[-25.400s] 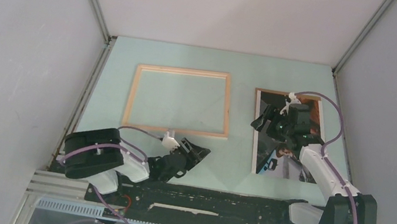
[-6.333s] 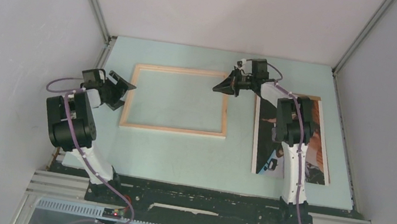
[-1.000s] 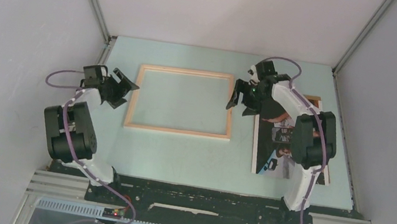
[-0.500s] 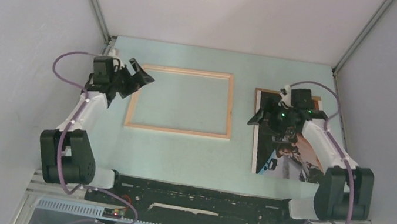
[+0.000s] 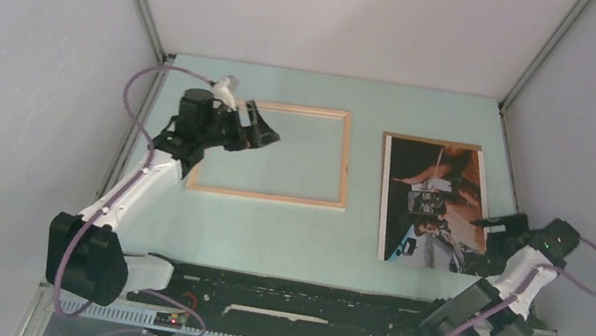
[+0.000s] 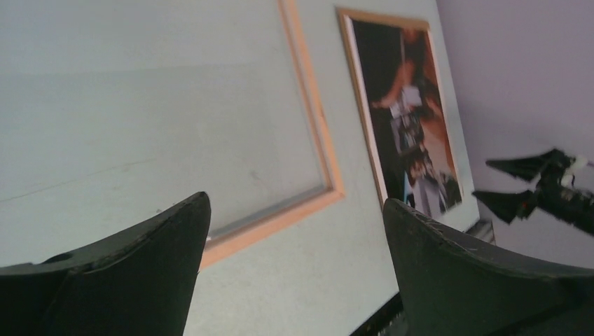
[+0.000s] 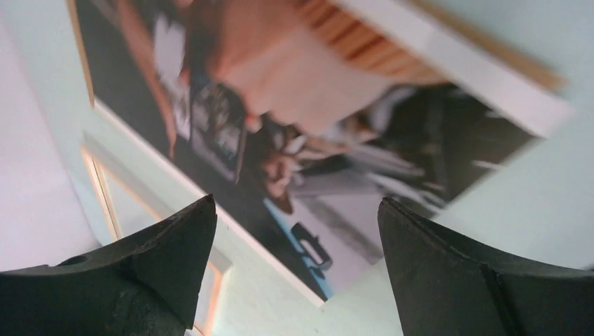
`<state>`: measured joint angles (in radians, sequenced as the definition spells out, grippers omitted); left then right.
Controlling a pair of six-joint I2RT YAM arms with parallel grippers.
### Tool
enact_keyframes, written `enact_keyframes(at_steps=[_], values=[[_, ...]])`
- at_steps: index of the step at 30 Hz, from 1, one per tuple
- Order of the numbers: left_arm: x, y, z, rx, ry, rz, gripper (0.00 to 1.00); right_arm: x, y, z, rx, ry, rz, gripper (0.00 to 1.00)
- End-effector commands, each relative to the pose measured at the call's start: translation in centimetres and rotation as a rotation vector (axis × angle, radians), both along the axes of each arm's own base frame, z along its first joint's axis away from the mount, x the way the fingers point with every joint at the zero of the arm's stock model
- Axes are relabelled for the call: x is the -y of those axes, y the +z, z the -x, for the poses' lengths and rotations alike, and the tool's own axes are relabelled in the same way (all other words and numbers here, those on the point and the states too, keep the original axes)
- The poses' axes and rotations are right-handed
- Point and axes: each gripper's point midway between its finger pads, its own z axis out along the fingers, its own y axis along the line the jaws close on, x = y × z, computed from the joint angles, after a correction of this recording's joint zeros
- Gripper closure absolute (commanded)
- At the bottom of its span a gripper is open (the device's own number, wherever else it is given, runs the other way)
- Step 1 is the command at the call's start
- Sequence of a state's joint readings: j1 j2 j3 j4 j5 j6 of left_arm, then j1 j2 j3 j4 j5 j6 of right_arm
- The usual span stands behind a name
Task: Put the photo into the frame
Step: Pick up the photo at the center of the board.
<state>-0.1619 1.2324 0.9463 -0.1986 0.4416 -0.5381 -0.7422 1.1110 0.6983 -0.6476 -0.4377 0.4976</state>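
Picking up the photo [image 5: 430, 201] looks like the job right now. It lies flat on the table [image 5: 294, 230], picture side up, to the right of the frame [image 5: 346, 166] and not touching it. The frame lies flat too, wood side up, with only bare table showing inside it. The right claw [image 5: 503, 227] is low by the photo's right edge, toward the near end. Its two fingers are wide apart with nothing held between them. From the right wrist, the photo [image 7: 280, 105] fills the view between the fingers, and a bit of the frame [image 7: 105, 185] shows past it. The left claw [image 5: 262, 132] hangs over the left part of the frame, also spread apart and holding nothing. A flat, thin thing is hard to grab, I think. So the right claw should go in low and slow, slip one finger under the edge and keep the other on top. Then it should squeeze softly, so the shiny face does not bend or get scratched. Next, it should lift the photo level and line its corners up with the frame's hole before setting it down. The left claw could press on the frame so it does not slide.
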Motion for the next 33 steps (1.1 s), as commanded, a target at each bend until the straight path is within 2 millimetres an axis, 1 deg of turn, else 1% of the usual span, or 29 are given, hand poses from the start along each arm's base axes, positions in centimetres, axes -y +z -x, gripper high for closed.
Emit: enact_keyframes(at_steps=[1, 2, 4, 5, 6, 9, 11, 12, 13, 15, 16, 18, 21, 23, 25, 27, 29, 33], values=[[6.8, 2.0, 1.9, 0.104, -0.216, -0.07, 0.0, 4.0, -0.4, 2.9, -0.009, -0.268, 0.021, 0.08], [8.6, 1.4, 2.7, 0.088, -0.263, -0.083, 0.0, 4.7, -0.4, 3.3, 0.009, -0.319, 0.016, 0.08], [12.7, 0.7, 4.4, 0.067, -0.359, -0.098, 0.0, 5.4, -0.5, 3.5, 0.046, -0.37, 0.019, 0.08], [15.4, 0.3, 5.9, 0.056, -0.427, -0.106, 0.0, 5.6, -0.7, 3.6, 0.056, -0.385, 0.029, 0.08], [17.5, -0.5, 6.6, 0.04, -0.472, -0.123, 0.0, 5.8, -0.8, 3.7, 0.066, -0.392, 0.046, 0.08], [23.9, -1.3, 9.0, 0.024, -0.593, -0.141, 0.0, 6.5, -1.0, 4.1, 0.059, -0.396, 0.107, 0.08], [27.7, -2.0, 9.9, -0.004, -0.635, -0.131, 0.03, 7.1, -1.1, 4.5, 0.049, -0.405, 0.149, 0.08], [29.4, -2.7, 10.3, -0.034, -0.65, -0.122, 0.04, 7.4, -1.1, 4.6, 0.047, -0.411, 0.161, 0.08], [31.0, -2.9, 10.5, -0.06, -0.655, -0.095, 0.06, 7.6, -1.2, 4.7, 0.048, -0.415, 0.162, 0.08], [33.9, -4.0, 10.6, -0.099, -0.652, -0.05, 0.07, 7.9, -1.6, 4.8, 0.061, -0.422, 0.145, 0.08], [35.0, -4.6, 10.5, -0.118, -0.642, -0.029, 0.07, 8.1, -1.8, 4.7, 0.069, -0.423, 0.138, 0.08], [36.5, -6.4, 10.0, -0.171, -0.592, 0.0, 0.09, 8.1, -1.9, 4.4, 0.105, -0.401, 0.103, 0.08], [37.8, -8.7, 9.7, -0.26, -0.526, 0.052, 0.11, 8.6, -2.3, 4.9, 0.124, -0.412, 0.086, 0.08], [38.6, -10.0, 9.7, -0.31, -0.488, 0.086, 0.12, 8.7, -2.5, 5.1, 0.171, -0.429, 0.065, 0.08], [39.7, -10.6, 9.8, -0.351, -0.465, 0.137, 0.12, 8.9, -2.8, 5.3, 0.193, -0.441, 0.056, 0.09], [40.3, -11.4, 9.7, -0.398, -0.433, 0.171, 0.11, 8.7, -3.3, 5.4, 0.184, -0.438, 0.042, 0.08], [40.5, -12.3, 9.6, -0.439, -0.387, 0.182, 0.11, 8.4, -3.9, 5.4, 0.175, -0.435, 0.026, 0.08], [39.8, -14.0, 9.3, -0.503, -0.292, 0.157, 0.11, 7.9, -5.2, 5.7, 0.144, -0.443, 0.019, 0.09]])
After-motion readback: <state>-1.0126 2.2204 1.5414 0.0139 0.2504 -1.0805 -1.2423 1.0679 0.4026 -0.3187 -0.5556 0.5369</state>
